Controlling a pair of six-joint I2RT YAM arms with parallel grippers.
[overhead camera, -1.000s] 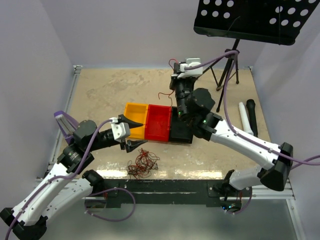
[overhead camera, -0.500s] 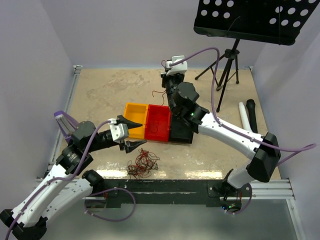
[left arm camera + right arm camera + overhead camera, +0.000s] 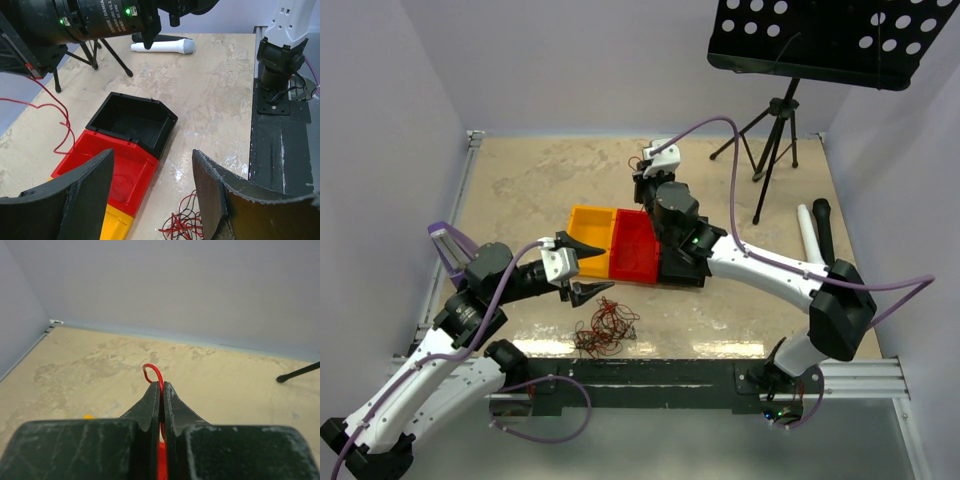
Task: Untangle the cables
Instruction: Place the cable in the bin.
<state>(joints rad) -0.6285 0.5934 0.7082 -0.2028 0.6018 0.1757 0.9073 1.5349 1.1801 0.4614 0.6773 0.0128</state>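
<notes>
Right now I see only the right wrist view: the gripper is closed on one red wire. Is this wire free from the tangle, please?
Observer: It looks free. The cables lie near the front edge of the table, and I see no strand running from them to the right gripper.
Operator: Where does the red strand hang?
Observer: It dangles beyond the far side of the red bin; its end seems to be outside the bin.
Operator: And the other arm?
Observer: The left gripper is open and empty, by the yellow bin, apart from the cables.
</notes>
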